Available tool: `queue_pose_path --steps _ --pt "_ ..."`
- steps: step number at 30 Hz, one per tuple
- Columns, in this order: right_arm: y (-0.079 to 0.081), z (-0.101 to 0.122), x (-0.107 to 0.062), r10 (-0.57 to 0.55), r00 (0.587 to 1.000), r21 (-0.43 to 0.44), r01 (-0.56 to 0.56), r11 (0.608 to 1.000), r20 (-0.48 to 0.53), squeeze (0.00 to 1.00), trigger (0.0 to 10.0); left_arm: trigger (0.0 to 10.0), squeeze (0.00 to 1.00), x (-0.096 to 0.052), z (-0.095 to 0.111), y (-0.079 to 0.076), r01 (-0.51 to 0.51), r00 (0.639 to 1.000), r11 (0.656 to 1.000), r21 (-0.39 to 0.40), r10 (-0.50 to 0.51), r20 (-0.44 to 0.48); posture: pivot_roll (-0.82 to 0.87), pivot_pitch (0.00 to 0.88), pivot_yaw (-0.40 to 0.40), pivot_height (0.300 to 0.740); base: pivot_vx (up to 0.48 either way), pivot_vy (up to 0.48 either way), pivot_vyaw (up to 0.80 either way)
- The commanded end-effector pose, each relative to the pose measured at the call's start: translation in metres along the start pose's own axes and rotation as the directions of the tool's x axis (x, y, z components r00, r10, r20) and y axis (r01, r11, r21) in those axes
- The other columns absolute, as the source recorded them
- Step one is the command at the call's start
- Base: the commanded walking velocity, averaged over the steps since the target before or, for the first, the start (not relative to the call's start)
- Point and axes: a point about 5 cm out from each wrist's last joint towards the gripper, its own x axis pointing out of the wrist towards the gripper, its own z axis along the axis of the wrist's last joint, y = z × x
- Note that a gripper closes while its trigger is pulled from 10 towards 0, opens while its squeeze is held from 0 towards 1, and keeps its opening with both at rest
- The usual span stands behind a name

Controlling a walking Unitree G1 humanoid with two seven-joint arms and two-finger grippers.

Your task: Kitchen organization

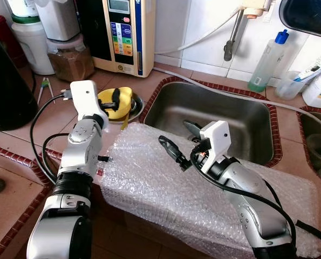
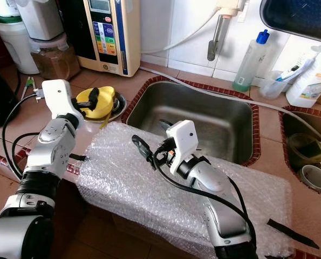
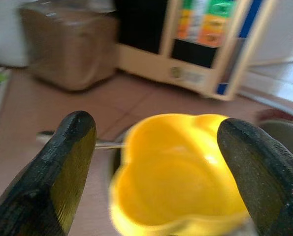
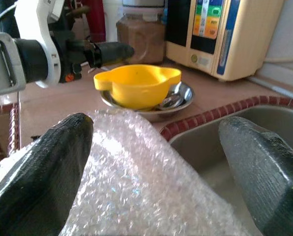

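Observation:
A yellow plastic cup (image 1: 118, 102) sits in a small steel bowl (image 4: 181, 96) on the tiled counter, just left of the sink (image 1: 236, 116). My left gripper (image 3: 156, 129) is open and reaches forward to the cup, one finger on either side of it. A gap shows between the cup and one finger (image 3: 67, 162). My right gripper (image 1: 177, 136) is open too, hovering low over a sheet of bubble wrap (image 1: 149, 181) that covers a box at the counter's front edge. It points toward the cup.
A cream water purifier (image 1: 122, 32), a jar of brown powder (image 1: 71, 59) and white containers line the back wall. A black appliance (image 1: 6, 81) stands at far left. A soap bottle (image 1: 268, 56) stands behind the sink. A second basin (image 1: 316, 137) lies at right.

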Motion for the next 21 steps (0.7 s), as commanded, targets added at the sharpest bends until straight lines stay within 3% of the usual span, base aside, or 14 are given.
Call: queue_pose_path --steps 1,2,3,9,12,13,14,15,16,17,18,19,20,21 --pt "0.003 0.002 -0.002 0.007 1.0 0.005 -0.007 1.0 0.001 1.0 10.0 10.0 1.0 0.005 0.009 0.003 -0.042 0.999 0.999 -0.006 0.042 0.02 -0.1 0.029 0.013 0.74 0.0 0.0 0.0" --pt "0.003 0.002 -0.002 0.007 1.0 0.005 -0.007 1.0 0.001 1.0 10.0 10.0 1.0 0.005 0.009 0.003 -0.042 0.999 0.999 -0.006 0.042 0.02 -0.1 0.029 0.013 0.74 0.0 0.0 0.0" --pt "0.004 0.003 -0.002 0.011 1.0 0.005 -0.011 1.0 0.0 1.0 10.0 10.0 0.0 0.005 0.008 0.006 -0.059 0.998 0.998 -0.029 0.059 0.007 -0.1 0.029 0.013 0.74 0.0 0.0 0.0" --pt "0.016 0.007 -0.002 0.095 0.995 0.024 -0.095 0.995 0.011 1.0 10.0 10.0 0.0 0.008 0.002 0.011 -0.07 0.996 0.995 -0.076 0.066 -0.051 -0.1 0.03 0.015 0.74 0.0 0.0 0.0" --pt "0.024 0.007 -0.004 0.171 0.985 0.024 -0.171 0.985 0.0 1.0 10.0 10.0 0.0 0.01 -0.006 0.007 -0.034 0.992 0.997 -0.076 0.024 -0.124 -0.1 0.025 0.018 0.74 0.0 0.0 0.0" --pt "0.024 0.007 -0.003 0.172 0.985 0.022 -0.172 0.985 -0.003 1.0 10.0 9.7 0.0 0.01 -0.008 0.007 -0.04 0.989 0.993 -0.108 0.024 -0.143 -0.1 0.025 0.019 0.74 0.0 0.0 0.0" --pt "0.023 0.007 -0.004 0.17 0.985 0.019 -0.17 0.985 -0.005 1.0 10.0 8.2 0.0 0.01 -0.009 0.006 -0.029 0.989 0.994 -0.104 0.013 -0.149 -0.1 0.024 0.016 0.74 0.0 0.0 0.0" --pt "0.023 0.007 -0.004 0.17 0.985 0.018 -0.169 0.985 -0.007 1.0 10.0 8.2 0.0 0.01 -0.01 0.006 -0.02 0.988 0.995 -0.099 0.005 -0.154 -0.1 0.024 0.016 0.74 0.0 0.0 0.0" --pt "0.024 0.006 -0.004 0.173 0.985 0.015 -0.173 0.985 -0.01 1.0 10.0 5.3 0.0 0.01 -0.012 0.006 -0.02 0.984 0.994 -0.108 0.001 -0.178 -0.1 0.025 0.016 0.74 0.0 0.0 0.0" --pt "0.024 0.006 -0.004 0.174 0.985 0.015 -0.174 0.985 -0.011 1.0 10.0 5.3 0.0 0.01 -0.013 0.006 -0.024 0.983 0.993 -0.113 0.002 -0.183 -0.1 0.025 0.016 0.74 0.0 0.0 0.0" --pt "0.025 0.006 -0.003 0.177 0.984 0.013 -0.176 0.984 -0.013 1.0 10.0 2.1 0.0 0.01 -0.014 0.005 -0.018 0.982 0.993 -0.119 -0.005 -0.189 -0.1 0.023 0.015 0.74 0.0 0.0 0.0" --pt "0.026 0.006 -0.003 0.181 0.983 0.008 -0.18 0.984 -0.015 1.0 10.0 0.8 0.0 0.009 -0.015 0.005 -0.013 0.981 0.992 -0.128 -0.013 -0.193 -0.1 0.024 0.015 0.74 0.0 0.0 0.0" --pt "0.027 0.005 -0.002 0.185 0.983 0.002 -0.185 0.983 -0.018 1.0 10.0 0.0 0.0 0.009 -0.017 0.004 -0.008 0.978 0.991 -0.134 -0.02 -0.206 -0.1 0.024 0.014 0.74 0.0 0.0 0.0" --pt "0.027 0.005 -0.002 0.185 0.983 0.002 -0.185 0.983 -0.018 1.0 10.0 0.0 0.0 0.009 -0.017 0.004 -0.008 0.978 0.991 -0.134 -0.02 -0.206 -0.1 0.024 0.014 0.74 0.0 0.0 0.0"
